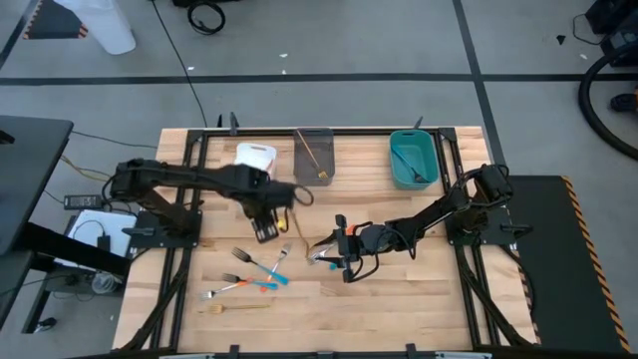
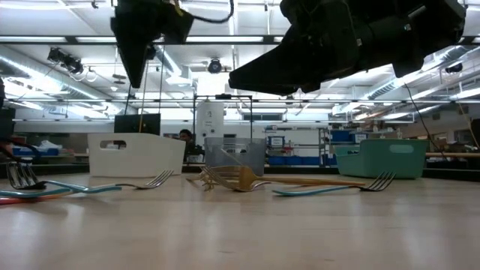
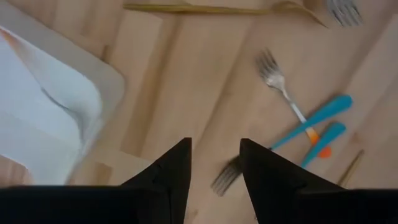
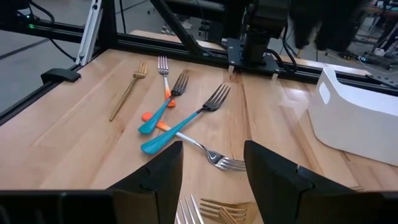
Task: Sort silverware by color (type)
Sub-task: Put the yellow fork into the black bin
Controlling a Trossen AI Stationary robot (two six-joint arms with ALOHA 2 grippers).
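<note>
Left gripper [image 3: 214, 171] held parted and empty above the wooden table [image 1: 399, 299], fork tines [image 3: 225, 178] showing in the gap between its fingers and the white bin [image 3: 46, 121] just off to one side. Beyond those jaws, a crossed pair of blue-handled forks [image 3: 314, 121] with orange-tipped mates, and a gold utensil [image 3: 205, 9] lying farther out.

Right gripper [image 4: 211, 171] likewise part open with nothing in its grasp, well above a small cluster of silver and gold fork heads [image 4: 208, 210] below its fingertips. Ahead of those jaws, two teal-blue forks [image 4: 171, 121] crossed over an orange-handled one [image 4: 165, 78], then a lone gold fork [image 4: 127, 90] toward the table edge.

Farther back, along the far rim in the overhead view: grey bin [image 1: 314, 155] holding one gold piece, teal bin [image 1: 412, 158] holding blue-handled pieces.
</note>
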